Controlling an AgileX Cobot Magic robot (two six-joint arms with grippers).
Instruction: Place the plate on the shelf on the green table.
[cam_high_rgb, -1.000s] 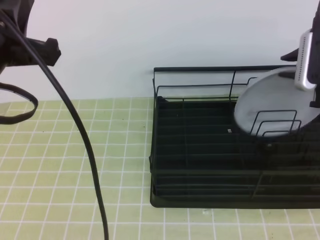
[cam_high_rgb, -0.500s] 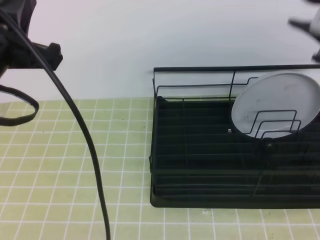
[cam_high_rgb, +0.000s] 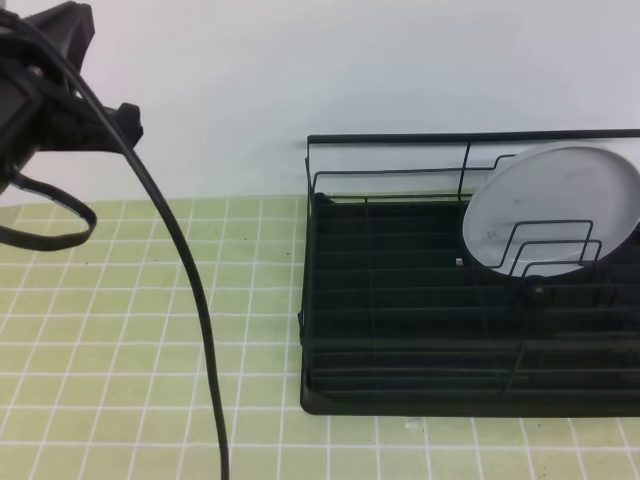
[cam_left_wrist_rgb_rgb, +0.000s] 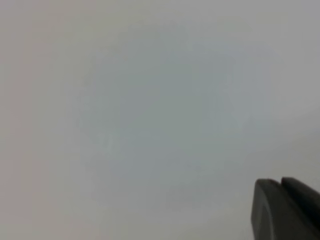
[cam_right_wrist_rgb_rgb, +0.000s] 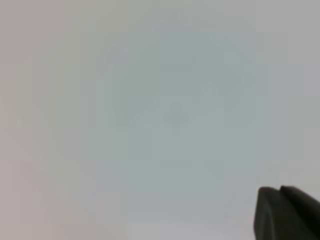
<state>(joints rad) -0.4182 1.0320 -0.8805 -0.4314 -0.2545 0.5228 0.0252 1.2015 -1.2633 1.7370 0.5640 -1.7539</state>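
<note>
Down at the bottom of the high view I see the green table (cam_high_rgb: 120, 330) with its little white squares. A thick black cable (cam_high_rgb: 190, 300) hangs in front of it on the left side of the frame.

A bit farther back, on the right, the black wire shelf (cam_high_rgb: 400, 390) sits on that table. The plate (cam_high_rgb: 545, 195) stands on its edge in the upper right part of the shelf. It leans back toward the tall rail, and the upright wire dividers (cam_high_rgb: 550, 245) are in front of its lower part. Nothing is touching it.

I think my job is just about done. The plate is in the shelf and it stays there by itself. All that seems left is to keep my arms out of the way.

At the far upper left of the frame is my left arm (cam_high_rgb: 60, 80), dark and lifted up. My left jaws are closed tight and hold nothing. My right jaws are not in the high view at all. They are closed too, and empty. Both wrist views show only a plain pale wall.

A second ago my right jaws were at the upper right, wide around the plate's rim. Now they have let go, gone up out of the frame, and shut. My left arm has moved a little to the right.
</note>
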